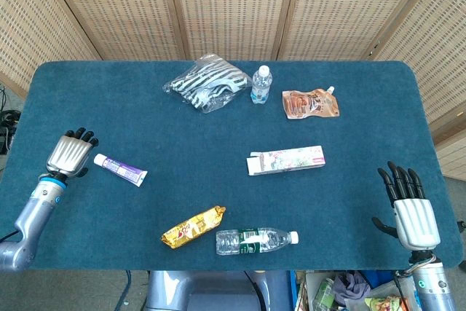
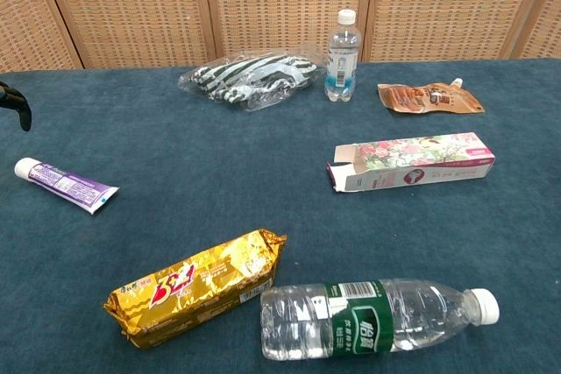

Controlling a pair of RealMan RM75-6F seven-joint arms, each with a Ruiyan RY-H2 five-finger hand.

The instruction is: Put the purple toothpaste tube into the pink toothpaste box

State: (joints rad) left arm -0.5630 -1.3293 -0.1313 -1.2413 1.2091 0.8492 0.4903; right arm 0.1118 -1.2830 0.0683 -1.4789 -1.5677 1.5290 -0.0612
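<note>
The purple toothpaste tube (image 1: 120, 170) lies flat at the left of the blue table, white cap toward the left; the chest view shows the tube (image 2: 66, 186) too. My left hand (image 1: 70, 152) hovers just left of the cap, back facing up, fingers apart and holding nothing. Only a dark fingertip (image 2: 16, 102) of it shows in the chest view. The pink toothpaste box (image 1: 286, 160) lies right of centre with its open flap end toward the left, seen also as the box (image 2: 412, 162) in the chest view. My right hand (image 1: 413, 213) is just inside the table's right front corner, fingers spread, empty.
At the back stand a zebra-striped pouch (image 1: 207, 81), an upright small water bottle (image 1: 261, 84) and a brown spouted pouch (image 1: 311, 103). Near the front edge lie a gold snack bar (image 1: 193, 226) and a green-labelled water bottle (image 1: 256, 241).
</note>
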